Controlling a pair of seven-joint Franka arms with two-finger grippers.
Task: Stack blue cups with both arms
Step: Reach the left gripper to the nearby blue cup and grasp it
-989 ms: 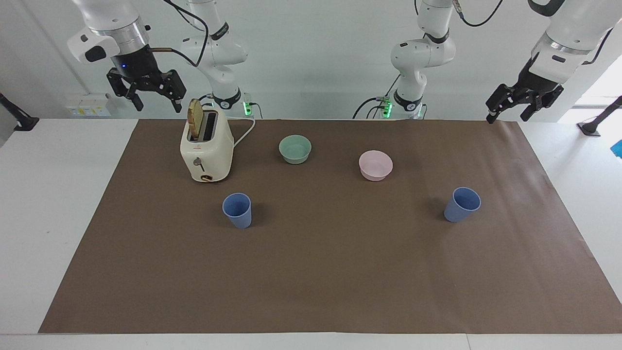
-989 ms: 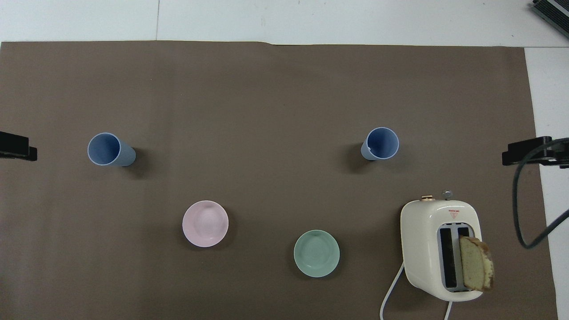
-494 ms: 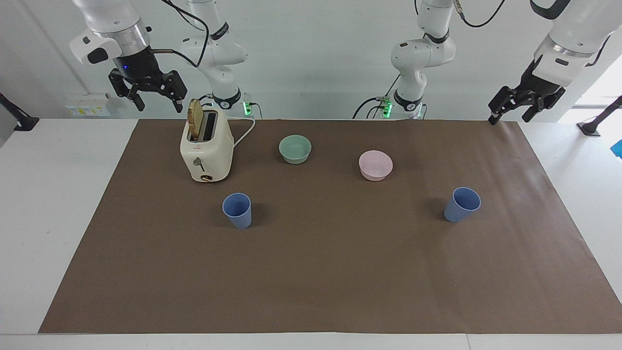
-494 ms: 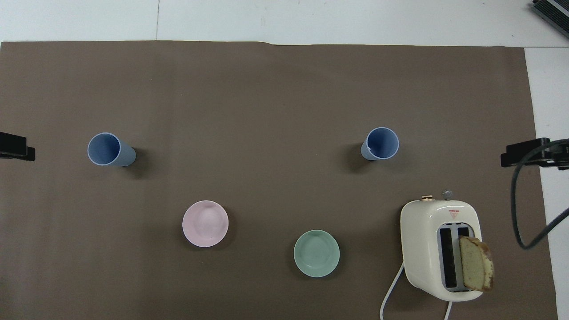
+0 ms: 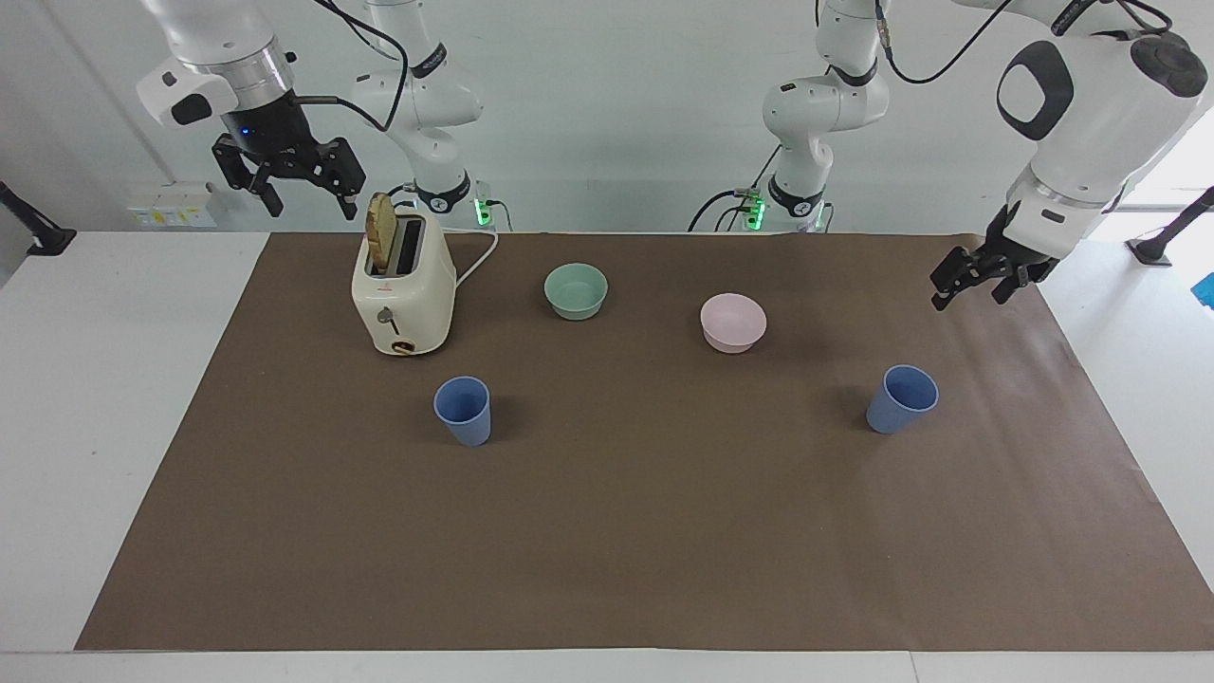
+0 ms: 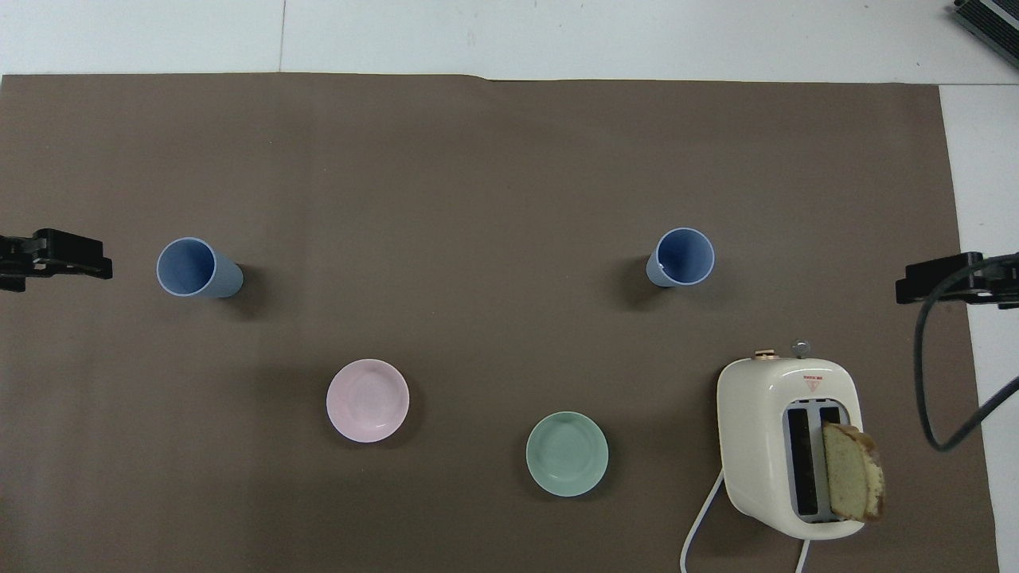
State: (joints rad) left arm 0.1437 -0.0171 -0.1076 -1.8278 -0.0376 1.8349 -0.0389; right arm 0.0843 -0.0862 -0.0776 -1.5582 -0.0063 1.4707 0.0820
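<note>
Facing view: the left gripper (image 5: 975, 283), fingers spread and empty, has come down over the desk (image 5: 607, 531) edge toward the blue cup at the left arm's end (image 5: 901, 399); the right gripper (image 5: 289, 180), released, waits above the toaster (image 5: 403, 294); the approach is judged begun. Overhead view: the other blue cup (image 6: 679, 257) stands upright, well apart, farther out than the toaster; its red label cannot be read.

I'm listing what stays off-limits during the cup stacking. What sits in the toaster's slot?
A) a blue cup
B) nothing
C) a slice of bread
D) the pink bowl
C: a slice of bread stands up out of one slot of the cream toaster.
</note>
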